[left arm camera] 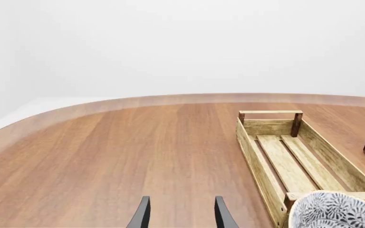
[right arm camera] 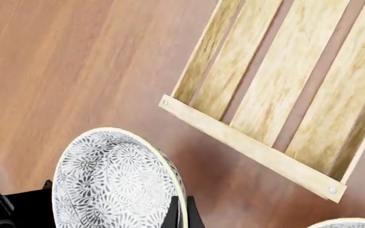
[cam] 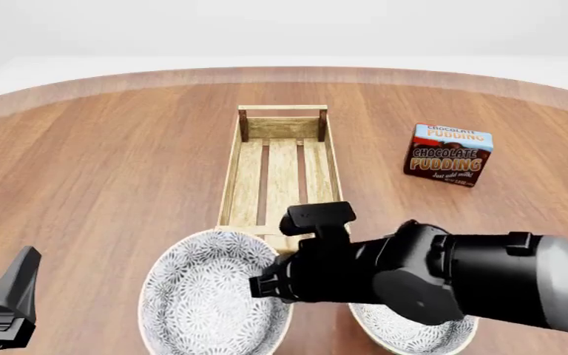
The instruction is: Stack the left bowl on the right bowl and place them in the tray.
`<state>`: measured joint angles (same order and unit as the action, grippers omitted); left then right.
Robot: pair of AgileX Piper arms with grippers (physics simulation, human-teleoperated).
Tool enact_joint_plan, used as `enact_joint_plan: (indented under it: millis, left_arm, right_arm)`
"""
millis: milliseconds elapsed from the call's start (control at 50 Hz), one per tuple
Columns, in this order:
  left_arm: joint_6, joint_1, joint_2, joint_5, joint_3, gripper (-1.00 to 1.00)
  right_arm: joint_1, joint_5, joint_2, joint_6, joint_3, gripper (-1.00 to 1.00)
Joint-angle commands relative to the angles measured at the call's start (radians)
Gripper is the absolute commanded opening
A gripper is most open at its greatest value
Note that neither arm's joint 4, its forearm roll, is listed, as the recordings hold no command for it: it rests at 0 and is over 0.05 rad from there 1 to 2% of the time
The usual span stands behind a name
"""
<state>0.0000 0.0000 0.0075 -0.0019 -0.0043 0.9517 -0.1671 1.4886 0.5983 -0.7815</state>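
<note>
Right gripper (right arm camera: 181,213) was pinched on the left bowl (cam: 210,296) rim, lower center of frame, below the tray (cam: 233,177). I'd lift it level, then center it over the right bowl (cam: 413,333). Left gripper (left arm camera: 181,213) hung spread apart, idle.

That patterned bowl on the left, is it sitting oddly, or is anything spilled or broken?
The left bowl sits tilted, its rim clamped by the right gripper. Nothing looks spilled or damaged; the tray is empty.
</note>
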Motion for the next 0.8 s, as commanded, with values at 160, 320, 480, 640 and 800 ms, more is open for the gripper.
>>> enact_joint_plan:
  millis: [160, 320, 480, 640, 800]
  left_arm:
    - [0.000, 0.000, 0.000, 0.000, 0.000, 1.00]
    - [0.000, 0.000, 0.000, 0.000, 0.000, 1.00]
    - [0.000, 0.000, 0.000, 0.000, 0.000, 1.00]
    - [0.000, 0.000, 0.000, 0.000, 0.000, 1.00]
    - [0.000, 0.000, 0.000, 0.000, 0.000, 1.00]
  right_arm:
    - [-0.047, -0.142, -0.264, -0.042, -0.014, -1.00]
    - [-0.121, -0.237, -0.412, -0.052, 0.025, -1.00]
    - [-0.190, -0.321, -0.549, -0.064, 0.047, -1.00]
    - [-0.246, -0.379, -0.634, -0.071, 0.051, -1.00]
    - [-0.280, -0.422, -0.696, -0.076, 0.058, -1.00]
